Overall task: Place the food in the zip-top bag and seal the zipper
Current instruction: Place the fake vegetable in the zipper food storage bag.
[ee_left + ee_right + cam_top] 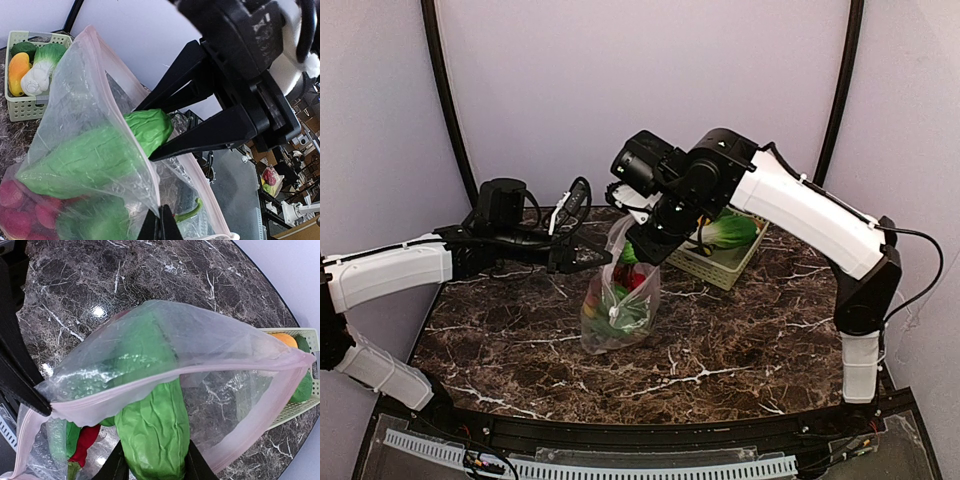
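Note:
The clear zip-top bag [618, 305] stands on the marble table, its mouth held open. My left gripper [161, 222] is shut on the near lip of the bag, on the pink zipper [175, 376]; in the top view the left gripper [601, 258] is left of the bag's top. My right gripper [155, 467] is shut on a wrinkled green leafy vegetable [155, 430] and holds it partway down through the mouth. In the left wrist view the right gripper [146, 134] grips the vegetable's end. A red chili [85, 440], red pieces [20, 205] and green pieces lie inside the bag.
A pale green lattice basket [752, 256] stands right of the bag, behind my right arm. It holds a bok choy [42, 67], a yellow-orange piece [17, 70] and a dark green piece [22, 48]. Purple walls close in the table's back and sides.

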